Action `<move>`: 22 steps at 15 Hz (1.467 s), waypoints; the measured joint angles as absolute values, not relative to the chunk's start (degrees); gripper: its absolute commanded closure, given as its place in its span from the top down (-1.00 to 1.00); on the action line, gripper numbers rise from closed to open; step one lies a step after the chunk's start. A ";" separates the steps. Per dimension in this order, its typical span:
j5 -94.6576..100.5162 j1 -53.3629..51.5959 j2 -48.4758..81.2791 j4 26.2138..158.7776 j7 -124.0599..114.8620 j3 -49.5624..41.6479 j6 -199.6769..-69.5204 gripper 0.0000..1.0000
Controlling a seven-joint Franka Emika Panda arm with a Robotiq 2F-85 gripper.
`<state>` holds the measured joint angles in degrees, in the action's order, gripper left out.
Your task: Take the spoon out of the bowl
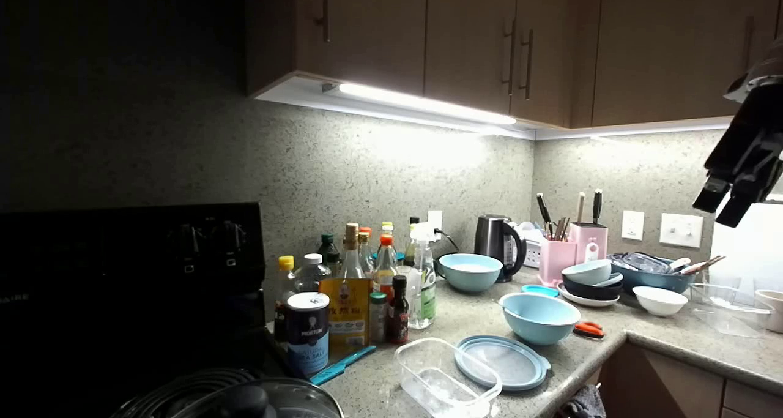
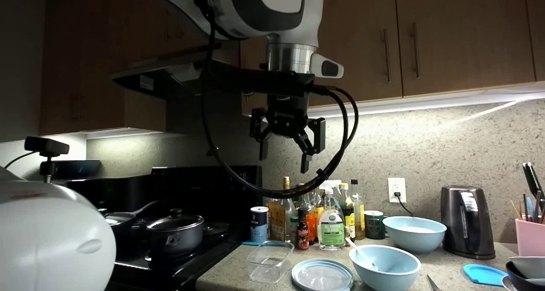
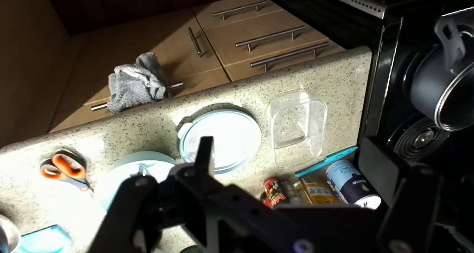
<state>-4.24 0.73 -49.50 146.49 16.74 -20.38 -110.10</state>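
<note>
The light-blue bowl [image 1: 541, 326] stands on the counter in both exterior views [image 2: 385, 278]. A white spoon [image 2: 362, 253] leans in it, its handle sticking up over the rim. Only a bit of the spoon [image 1: 511, 311] shows at the rim in an exterior view. In the wrist view the bowl [image 3: 118, 182] is partly hidden behind a gripper finger, with a piece of the spoon [image 3: 143, 169] visible. My gripper [image 2: 284, 157] is open and empty, pointing down, high above the counter and apart from the bowl. It also shows open in the wrist view [image 3: 290, 151].
A blue-rimmed lid [image 2: 322, 275] and a clear container [image 2: 269, 263] lie beside the bowl. Bottles [image 2: 332, 227], another light-blue bowl [image 2: 415, 235] and a kettle [image 2: 467, 223] stand behind. Orange scissors [image 1: 589, 329] lie near the bowl. The stove [image 2: 170, 257] adjoins the counter.
</note>
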 measured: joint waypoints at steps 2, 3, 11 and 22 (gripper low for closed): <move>-4.24 0.78 -46.31 146.16 16.72 -21.44 -113.32 1.00; -4.24 0.77 -44.14 145.85 16.72 -21.97 -115.29 1.00; -4.83 0.41 -23.13 137.34 16.89 -20.71 -129.42 1.00; -10.53 0.31 -17.64 133.26 18.13 -19.18 -130.78 1.00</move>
<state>-10.53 0.31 -17.64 133.26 18.13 -19.18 -130.78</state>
